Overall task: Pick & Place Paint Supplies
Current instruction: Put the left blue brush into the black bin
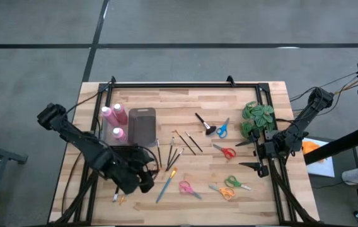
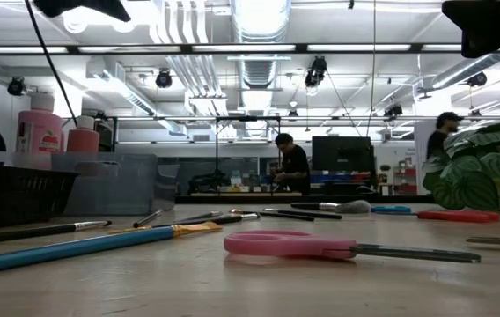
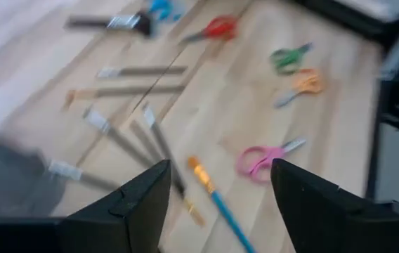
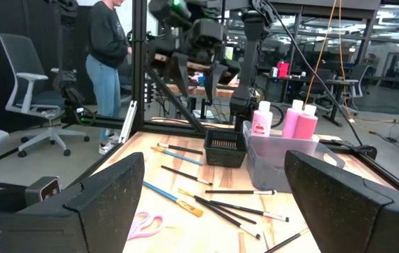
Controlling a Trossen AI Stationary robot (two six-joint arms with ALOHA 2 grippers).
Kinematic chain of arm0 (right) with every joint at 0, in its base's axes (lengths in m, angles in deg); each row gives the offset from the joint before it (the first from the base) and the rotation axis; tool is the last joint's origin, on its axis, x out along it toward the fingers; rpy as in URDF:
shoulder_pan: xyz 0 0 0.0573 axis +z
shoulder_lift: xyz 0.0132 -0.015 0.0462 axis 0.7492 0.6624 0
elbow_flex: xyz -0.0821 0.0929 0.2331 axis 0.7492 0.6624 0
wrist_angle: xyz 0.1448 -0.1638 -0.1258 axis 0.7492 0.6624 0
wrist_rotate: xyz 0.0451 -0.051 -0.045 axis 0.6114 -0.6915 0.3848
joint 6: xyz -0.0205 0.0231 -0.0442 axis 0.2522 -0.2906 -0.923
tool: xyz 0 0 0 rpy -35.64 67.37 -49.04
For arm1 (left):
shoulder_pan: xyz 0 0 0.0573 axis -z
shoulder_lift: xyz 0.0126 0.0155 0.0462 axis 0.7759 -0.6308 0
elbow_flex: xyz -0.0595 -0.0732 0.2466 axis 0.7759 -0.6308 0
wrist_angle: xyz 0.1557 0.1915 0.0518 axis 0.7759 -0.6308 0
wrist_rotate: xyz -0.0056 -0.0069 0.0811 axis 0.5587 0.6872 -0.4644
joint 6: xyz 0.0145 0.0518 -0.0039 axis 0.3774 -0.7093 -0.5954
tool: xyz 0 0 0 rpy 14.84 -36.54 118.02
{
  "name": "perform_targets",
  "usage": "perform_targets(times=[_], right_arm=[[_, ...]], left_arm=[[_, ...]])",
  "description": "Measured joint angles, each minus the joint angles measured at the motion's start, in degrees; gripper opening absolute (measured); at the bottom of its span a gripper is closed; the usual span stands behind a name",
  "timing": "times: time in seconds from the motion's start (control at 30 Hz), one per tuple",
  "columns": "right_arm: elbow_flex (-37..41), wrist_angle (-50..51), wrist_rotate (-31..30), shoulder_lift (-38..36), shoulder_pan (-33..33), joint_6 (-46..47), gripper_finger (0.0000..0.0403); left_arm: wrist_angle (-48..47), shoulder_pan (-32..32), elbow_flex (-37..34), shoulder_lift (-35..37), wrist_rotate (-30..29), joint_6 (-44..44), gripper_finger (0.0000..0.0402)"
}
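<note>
Pink scissors (image 2: 320, 246) nearest us, blue brush (image 1: 166, 183) just left. Our left fingers (image 3: 217, 204) hover apart and empty over mid-counter (image 1: 185, 101) brushes (image 1: 178, 150). Right fingers (image 1: 248, 155) wide, empty, by plant (image 1: 257, 118). Bottles (image 1: 114, 115) far left.

Five pairs of scissors lie scattered across the wooden table (image 1: 273, 101): blue scissors (image 1: 222, 128), red scissors (image 1: 225, 151), pink scissors (image 1: 188, 188), green scissors (image 1: 236, 183) and orange scissors (image 1: 224, 192), all between the two claws. A green leafy plant (image 1: 257, 118) stands just beside the right claw, a black basket (image 1: 123, 154) beside the left, and a person (image 4: 108, 60) stands in the room beyond.
</note>
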Motion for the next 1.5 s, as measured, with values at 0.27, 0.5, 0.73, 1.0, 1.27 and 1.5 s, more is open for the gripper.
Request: perform_targets(times=[0.27, 0.5, 0.73, 1.0, 1.27, 1.5], right_arm=[[0.0, 0.0, -0.02, 0.01, -0.01, 0.0, 0.0341], [0.0, 0.0, 0.0, 0.01, -0.01, 0.07, 0.0341], [0.0, -0.02, 0.0, 0.01, 0.0, 0.05, 0.0341], [0.0, -0.01, 0.0, 0.04, 0.01, 0.0, 0.0341], [0.0, 0.0, 0.0, 0.04, 0.01, 0.0, 0.0341], [0.0, 0.0, 0.0, 0.04, 0.0, 0.11, 0.0341]], left_arm=[[-16.19, 1.12, 6.65, -8.77, 11.55, 22.2, 0.0242], [-22.02, 2.61, 6.73, -13.08, 22.01, 35.12, 0.0242], [-22.79, 5.0, 6.73, -15.93, 27.91, 40.44, 0.0241], [-19.32, 7.42, 2.11, -17.92, 30.62, 48.66, 0.0241], [-7.32, 7.44, -6.34, -17.95, 35.18, 49.24, 0.0241], [-4.5, 7.38, -9.38, -17.95, 35.87, 50.51, 0.0241]])
